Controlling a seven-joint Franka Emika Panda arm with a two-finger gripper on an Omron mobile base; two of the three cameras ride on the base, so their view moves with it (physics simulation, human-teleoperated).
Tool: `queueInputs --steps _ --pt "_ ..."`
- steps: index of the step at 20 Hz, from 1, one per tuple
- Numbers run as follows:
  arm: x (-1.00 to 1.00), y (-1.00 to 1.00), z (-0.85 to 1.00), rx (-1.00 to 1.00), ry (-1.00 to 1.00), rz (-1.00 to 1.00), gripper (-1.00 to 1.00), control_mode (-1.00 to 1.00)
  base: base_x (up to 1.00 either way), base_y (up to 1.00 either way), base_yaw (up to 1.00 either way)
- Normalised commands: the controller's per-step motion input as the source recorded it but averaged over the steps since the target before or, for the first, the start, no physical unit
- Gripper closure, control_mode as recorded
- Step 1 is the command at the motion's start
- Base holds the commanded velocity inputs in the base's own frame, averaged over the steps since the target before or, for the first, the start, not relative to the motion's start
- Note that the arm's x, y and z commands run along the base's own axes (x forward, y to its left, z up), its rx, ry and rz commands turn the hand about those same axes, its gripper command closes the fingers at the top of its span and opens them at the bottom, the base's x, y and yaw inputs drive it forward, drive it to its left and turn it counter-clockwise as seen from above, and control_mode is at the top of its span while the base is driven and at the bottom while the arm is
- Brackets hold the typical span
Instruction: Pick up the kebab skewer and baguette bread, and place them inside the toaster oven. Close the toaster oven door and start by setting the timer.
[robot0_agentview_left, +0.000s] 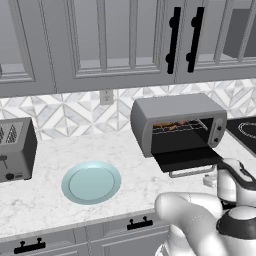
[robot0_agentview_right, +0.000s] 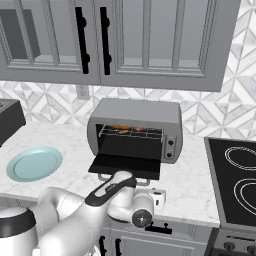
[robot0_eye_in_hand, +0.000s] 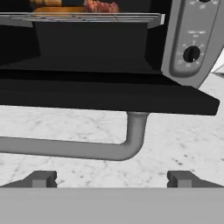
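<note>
My two base cameras look forward and down from behind my arm, left and right, sharing the toaster oven (robot0_agentview_left: 177, 125) at mid-range. My hand camera sits low, close in front of its open door (robot0_eye_in_hand: 109, 94).

- Flat, even, rendered light throughout; no glare, and the source cannot be told.
- The bench (robot0_agentview_left: 130, 165) reads bright, with no visible shadow under the lowered toaster oven door (robot0_eye_in_hand: 105, 94).
- The toaster oven (robot0_agentview_right: 135, 117) cavity is dim, nearly black.
- Edges look pixelated and soft, most of all in the close hand view.
</note>
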Motion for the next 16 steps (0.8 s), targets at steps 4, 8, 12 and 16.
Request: queueInputs --steps 4,8,12,16 --pt "0.27 0.0 -0.2 -0.01 0.0 -0.04 -1.0 -1.0 0.0 0.0 0.0" --pt "0.21 0.0 -0.27 -0.02 0.0 -0.02 -1.0 -1.0 0.0 0.0 0.0" --pt "0.28 -0.01 -0.18 -0.01 0.0 -0.03 -1.0 -1.0 0.0 0.0 0.0" --pt "0.3 -0.05 -0.11 0.0 0.0 -0.04 -1.0 -1.0 0.0 0.0 0.0"
